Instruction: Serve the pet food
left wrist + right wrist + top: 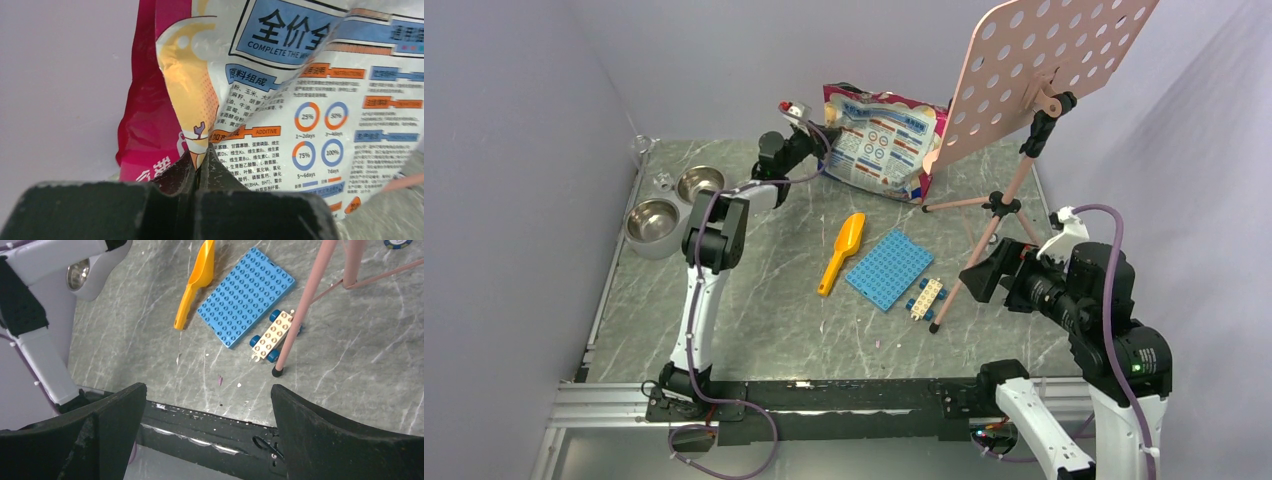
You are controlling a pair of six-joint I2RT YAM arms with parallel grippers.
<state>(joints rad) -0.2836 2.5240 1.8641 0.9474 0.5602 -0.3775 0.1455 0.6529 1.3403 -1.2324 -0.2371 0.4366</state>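
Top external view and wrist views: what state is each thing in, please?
Glossy pink printed pouch: upright, its edge pinched.
Left end effector: shut on the pouch.
Right end effector: open, empty.
Twin steel bowls: upright, empty.
Orange-yellow plastic scoop: lying flat, untouched.

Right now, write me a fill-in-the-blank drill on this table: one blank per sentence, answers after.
1. The left gripper is ____ on an edge of the pet food pouch.
2. The right gripper has its jaws wide ____ and holds nothing.
3. In the top view, the orange scoop lies just ____ of the blue studded plate.
4. The grey stand holds ____ steel bowls.
Missing words: shut; open; left; two.
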